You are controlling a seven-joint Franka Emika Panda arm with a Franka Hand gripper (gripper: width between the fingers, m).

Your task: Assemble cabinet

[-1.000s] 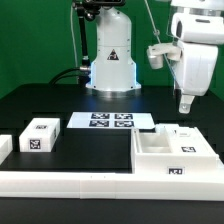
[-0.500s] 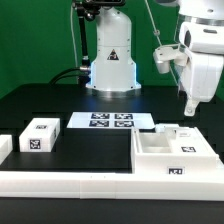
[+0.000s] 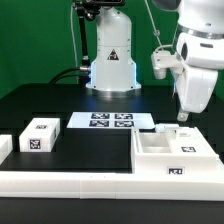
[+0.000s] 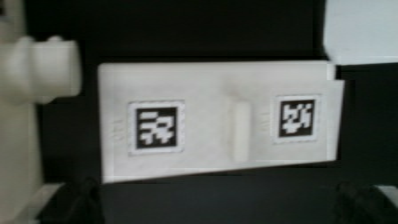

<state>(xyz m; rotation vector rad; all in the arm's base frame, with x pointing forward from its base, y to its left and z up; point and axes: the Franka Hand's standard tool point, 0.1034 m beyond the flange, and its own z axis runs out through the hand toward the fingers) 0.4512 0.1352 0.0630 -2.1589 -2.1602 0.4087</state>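
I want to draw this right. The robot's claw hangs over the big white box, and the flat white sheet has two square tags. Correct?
Not quite. The marker board carries four square tags, not two, as the exterior view shows. The gripper does hang over the cabinet.
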